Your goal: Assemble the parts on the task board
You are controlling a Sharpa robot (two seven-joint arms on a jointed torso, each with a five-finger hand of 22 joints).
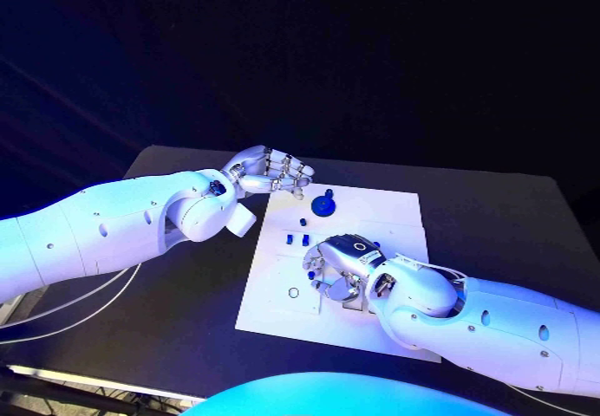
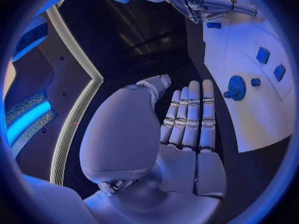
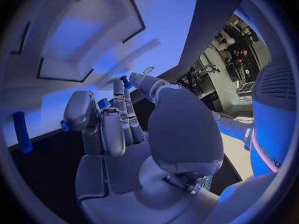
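The task board (image 1: 375, 217) lay in the middle of the black table (image 1: 525, 225), and the right hand (image 1: 340, 267) was lowered over its central area, fingers curled downward. Small blue pieces were seen at the fingertips (image 3: 126, 82) in the right wrist view, but whether one was actually pinched or merely lay on the board beneath could not be told. The left hand (image 1: 265, 172) was held above the board's far left corner, its fingers straight and close together with nothing in them, as the left wrist view confirmed. A round blue part (image 1: 325, 206) with a small knob stood on the far side of the board, and two small blue parts (image 1: 295, 238) lay side by side just beyond the right hand; a small oval opening (image 1: 294, 293) was seen on the near left of the board. The chief risk was judged to be a part being knocked aside or dragged across the smooth plate by the curled fingers, since the pieces were small and lay loose. A misaligned part could also be jammed at its socket if pressed down tilted. What lay under the right palm was hidden, and the recesses there could not be made out.
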